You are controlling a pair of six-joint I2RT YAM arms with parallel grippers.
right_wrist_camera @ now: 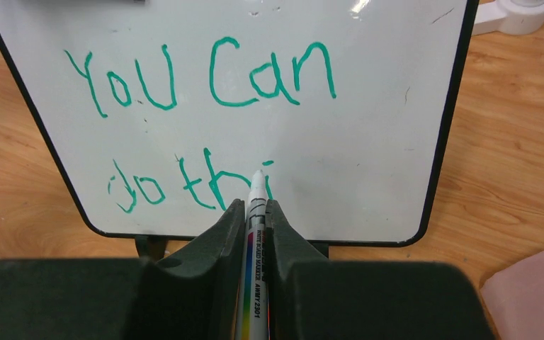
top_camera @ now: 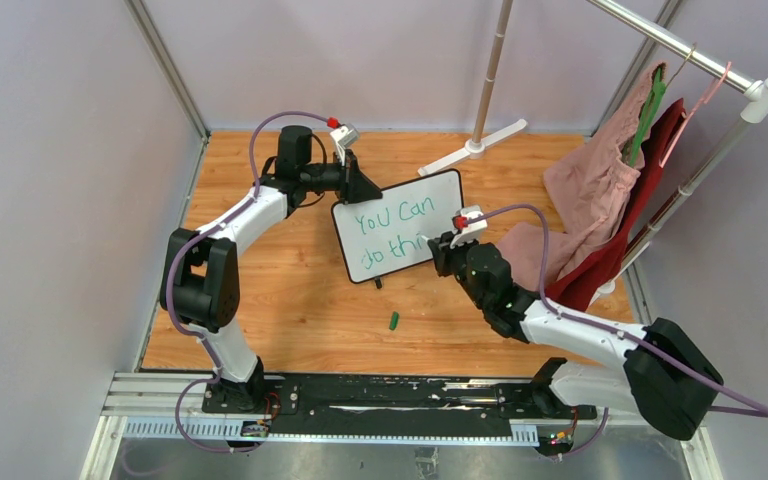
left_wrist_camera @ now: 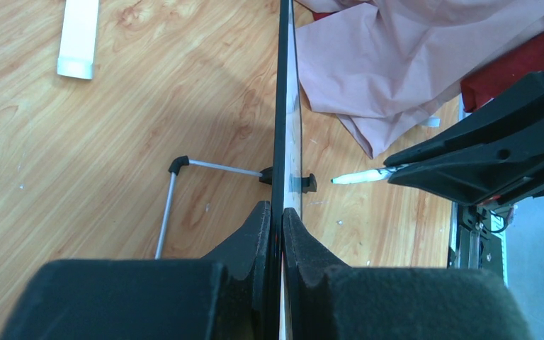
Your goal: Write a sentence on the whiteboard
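Observation:
The whiteboard (top_camera: 400, 225) stands tilted on its feet in the middle of the wooden table. My left gripper (top_camera: 360, 187) is shut on its upper left edge; the left wrist view shows the whiteboard (left_wrist_camera: 283, 106) edge-on between the pads (left_wrist_camera: 282, 219). The sentence (right_wrist_camera: 205, 78) is green handwriting reading "You can" above "do thi". My right gripper (right_wrist_camera: 255, 209) is shut on a white marker (right_wrist_camera: 257, 190), whose tip is held off the whiteboard (right_wrist_camera: 375, 142) in front of the last letter. From above, the right gripper (top_camera: 440, 250) sits at the board's lower right.
A green marker cap (top_camera: 395, 320) lies on the table in front of the board. A clothes rack with pink and red garments (top_camera: 600, 190) fills the right side, and its white foot (top_camera: 470, 150) lies behind the board. The board's wire stand (left_wrist_camera: 166, 212) props it from behind.

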